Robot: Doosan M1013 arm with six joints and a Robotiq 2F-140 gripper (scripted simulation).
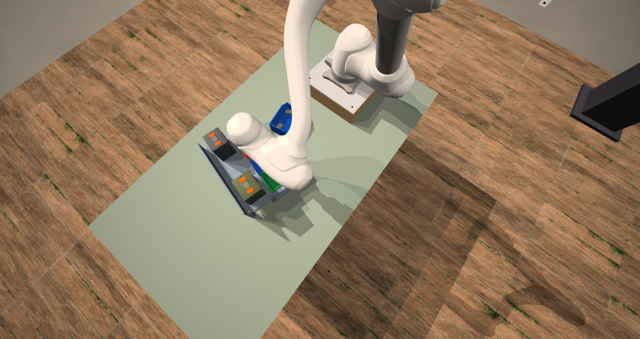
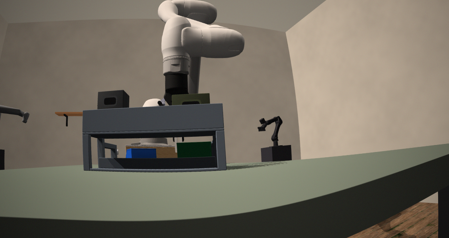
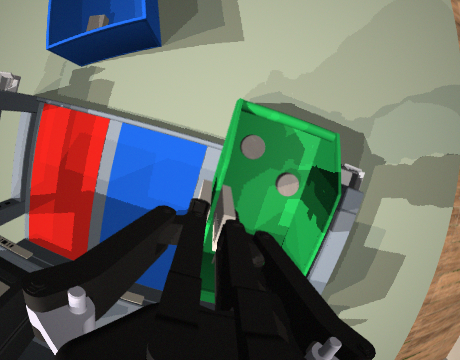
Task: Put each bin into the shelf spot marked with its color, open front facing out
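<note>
The green bin stands at the right end of the shelf, its opening towards the wrist camera and at least two round grey parts inside. It hides the green mark. In the wrist view its front edge overlaps the shelf's front lip line; whether it sits behind the lip I cannot tell. My gripper is slightly open, with its narrow-set fingers on both sides of the bin's left wall. The blue bin with grey parts stands on the table. The red mark and blue mark are bare.
A black box and an olive box stand on the upper board, the olive one close to my gripper in the exterior view. Shelf posts frame the sides. The arm's base block is behind the blue bin.
</note>
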